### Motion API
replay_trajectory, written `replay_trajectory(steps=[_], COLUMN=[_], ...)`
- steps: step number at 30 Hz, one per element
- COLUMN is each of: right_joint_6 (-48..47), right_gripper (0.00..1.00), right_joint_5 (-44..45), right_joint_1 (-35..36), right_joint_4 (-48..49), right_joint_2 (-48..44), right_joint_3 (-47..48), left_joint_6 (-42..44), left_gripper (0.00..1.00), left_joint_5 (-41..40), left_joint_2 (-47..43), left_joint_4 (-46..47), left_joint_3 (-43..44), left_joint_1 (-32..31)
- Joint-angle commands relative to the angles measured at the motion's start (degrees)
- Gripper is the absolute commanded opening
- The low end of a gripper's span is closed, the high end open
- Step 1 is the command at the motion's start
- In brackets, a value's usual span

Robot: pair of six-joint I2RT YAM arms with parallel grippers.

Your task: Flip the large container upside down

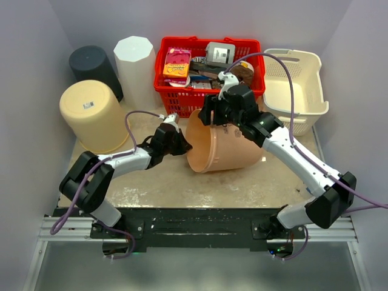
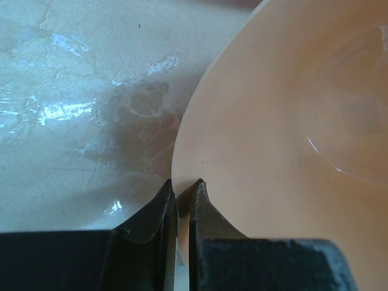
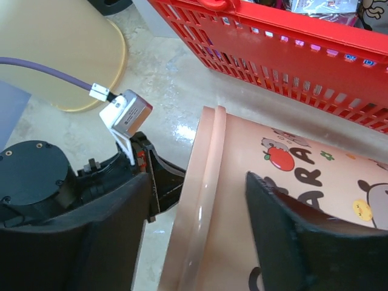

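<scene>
left gripper (image 2: 182, 191): pinched shut on the rim of the peach bucket (image 1: 227, 148)
right gripper (image 3: 197, 185): spread open, straddling the upper rim, one finger against the printed wall
peach bucket: on its side on the table (image 1: 182, 194), mouth toward the left arm, just in front of the red basket (image 1: 182, 85)
tip, imo: clamp the right one first, then roll it mouth-down slowly, no yanking or the rim slips

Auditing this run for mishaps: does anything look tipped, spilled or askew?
The peach bucket lies on its side on the table; the left gripper pinches its rim and the right gripper straddles it. Nothing looks spilled or damaged.
</scene>
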Motion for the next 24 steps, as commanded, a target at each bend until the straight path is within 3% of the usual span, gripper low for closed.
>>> replay_trajectory(steps=[1, 2, 6, 16, 22, 24], right_joint_6=[-0.6, -1.1, -2.7, 3.1, 5.0, 5.1], right_gripper=[0.76, 0.81, 0.85, 0.86, 0.83, 0.77], right_joint_5=[-3.0, -2.6, 2.4, 13.4, 10.5, 7.9], right_joint_1=[1.2, 1.1, 1.1, 0.4, -2.2, -3.5], right_joint_4=[-7.5, -7.9, -10.3, -19.1, -21.7, -19.6], right_joint_2=[0.4, 0.1, -2.7, -13.2, -16.4, -16.0], right_joint_3=[2.8, 3.4, 6.4, 3.2, -3.0, -6.7], left_joint_6=[5.1, 4.9, 4.1, 3.9, 4.8, 5.4], left_gripper=[0.0, 0.0, 0.0, 0.0, 0.01, 0.08], left_joint_5=[-6.3, -6.1, -4.7, -3.7, -4.0, -4.3], left_joint_2=[3.7, 4.0, 6.4, 9.3, 10.6, 10.7], left_joint_4=[-2.8, -2.6, -1.5, -0.2, -0.9, -2.0], left_joint_3=[-0.9, -0.8, -0.4, -0.1, 1.0, 1.6], left_joint_1=[-0.3, -0.1, 0.7, 2.5, 3.0, 3.1])
